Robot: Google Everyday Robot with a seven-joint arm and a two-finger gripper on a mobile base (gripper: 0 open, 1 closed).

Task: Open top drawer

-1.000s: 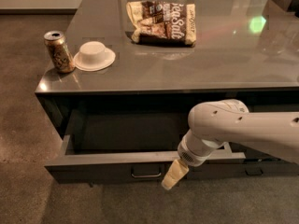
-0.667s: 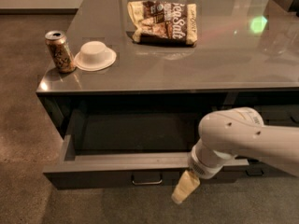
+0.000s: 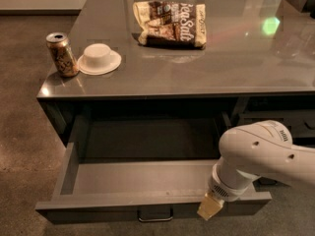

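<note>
The top drawer [image 3: 123, 199] is a wide dark grey drawer under the counter top, pulled well out, with a lighter grey, empty inside. Its small rectangular pull handle [image 3: 155, 215] sits centred on the front, at the bottom edge of the view. My gripper [image 3: 210, 208], a tan tip at the end of my white arm [image 3: 256, 156], is at the drawer's front rim, right of the handle and apart from it. The drawer's right front corner shows below the arm.
On the grey counter top [image 3: 197, 68] stand a drink can [image 3: 61, 54], an upturned white bowl [image 3: 99, 58] and a snack bag [image 3: 171, 23]. Further dark drawers [image 3: 275, 114] lie to the right behind my arm. Brown floor [image 3: 24, 132] lies to the left.
The drawer has slid further out towards the camera. My gripper and arm have moved right and down along the drawer front, away from the handle.
</note>
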